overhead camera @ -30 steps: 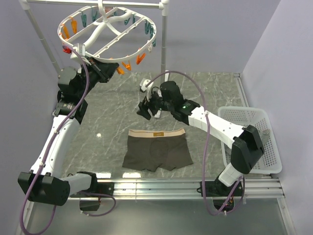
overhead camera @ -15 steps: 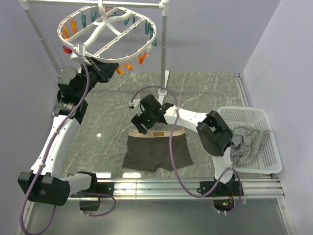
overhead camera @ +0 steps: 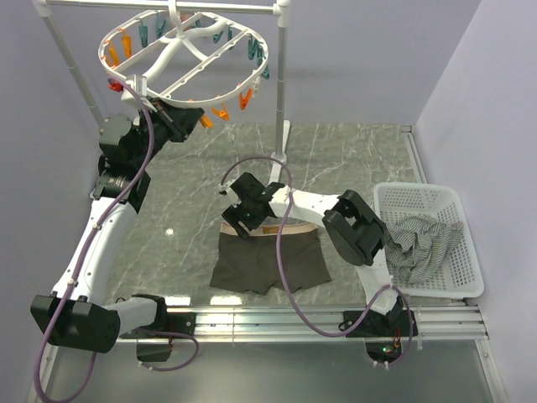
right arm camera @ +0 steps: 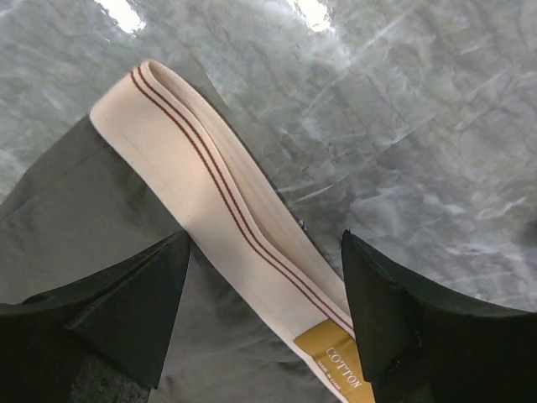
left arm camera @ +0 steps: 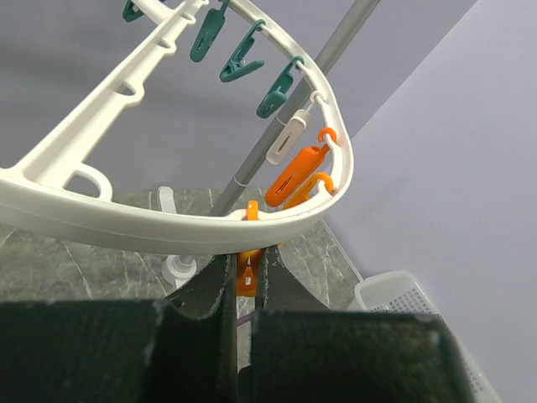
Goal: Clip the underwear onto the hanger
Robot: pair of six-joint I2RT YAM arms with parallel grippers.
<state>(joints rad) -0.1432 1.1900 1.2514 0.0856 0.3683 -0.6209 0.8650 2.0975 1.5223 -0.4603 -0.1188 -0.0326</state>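
The underwear (overhead camera: 268,262) lay flat on the table (overhead camera: 361,159), with the right gripper (right arm camera: 264,332) spread wide just over its waistband. The left gripper (overhead camera: 195,114) pinched an orange clothespin (left arm camera: 246,279) hanging from the hanger (left arm camera: 168,228). At right, a white basket (overhead camera: 417,187) held a striped cloth (overhead camera: 419,241).

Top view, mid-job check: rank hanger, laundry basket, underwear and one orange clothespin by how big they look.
1. Hanger and white laundry basket: too alike to rank, and the hanger hangs raised, so nearness to the camera may enlarge it.
2. Underwear
3. Orange clothespin, clearly smallest
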